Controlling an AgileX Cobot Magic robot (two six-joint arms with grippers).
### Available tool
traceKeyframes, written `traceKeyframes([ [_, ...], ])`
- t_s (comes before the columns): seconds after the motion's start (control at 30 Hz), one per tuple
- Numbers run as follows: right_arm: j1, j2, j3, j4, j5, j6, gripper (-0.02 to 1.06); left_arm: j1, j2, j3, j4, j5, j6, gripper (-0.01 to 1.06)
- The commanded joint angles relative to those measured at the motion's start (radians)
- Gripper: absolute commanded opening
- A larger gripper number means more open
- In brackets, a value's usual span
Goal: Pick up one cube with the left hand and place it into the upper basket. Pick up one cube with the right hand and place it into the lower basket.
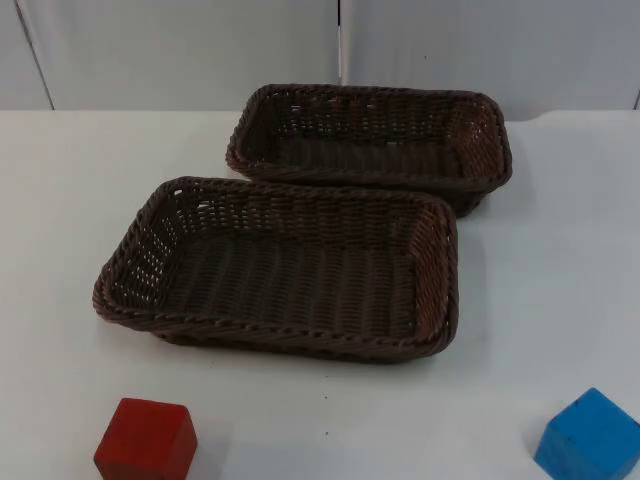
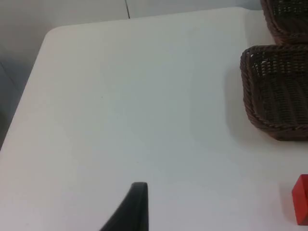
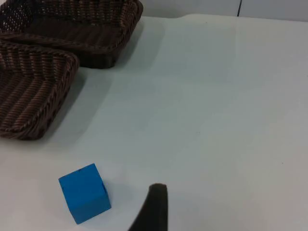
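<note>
You have 2 baskets of dark brown woven wicker, ribbed and rough: the upper basket [image 1: 480,125] and the lower basket [image 1: 130,265]. The red cube [image 1: 146,440] and blue cube [image 1: 590,436] look matt and painted. The white table [image 1: 560,260] is smooth, faintly sheened.

A: What lies beyond the white table top [image 1: 560,250]?

B: A grey partition wall [image 1: 180,50] stands right at the table's far edge, smooth and plain.

A: Any breaks in that wall?

B: A thin vertical seam [image 1: 339,40] splits it into panels, and a second, slanted line runs down near the wall's left end.

A: And the table's surface?

B: Matte white, evenly lit, with a rounded corner [image 2: 50,32] next to the wall.
</note>
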Motion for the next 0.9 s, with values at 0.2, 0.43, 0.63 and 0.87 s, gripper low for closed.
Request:
traceKeyframes([
  [0.2,0.001,-0.004,-0.001,0.004,0.000,-0.009,0.78,0.004,-0.004,0.003,-0.021,0.003,-0.002,1.05],
  [0.43,0.001,-0.004,-0.001,0.002,0.000,-0.009,0.78,0.004,-0.004,0.000,-0.041,0.001,-0.002,1.05],
  [0.63,0.001,-0.004,-0.001,0.002,0.000,-0.009,0.78,0.004,0.068,-0.041,-0.053,-0.015,-0.002,1.05],
  [0.87,0.001,-0.004,-0.001,0.002,0.000,-0.009,0.78,0.004,0.143,-0.045,-0.063,-0.016,0.025,1.05],
])
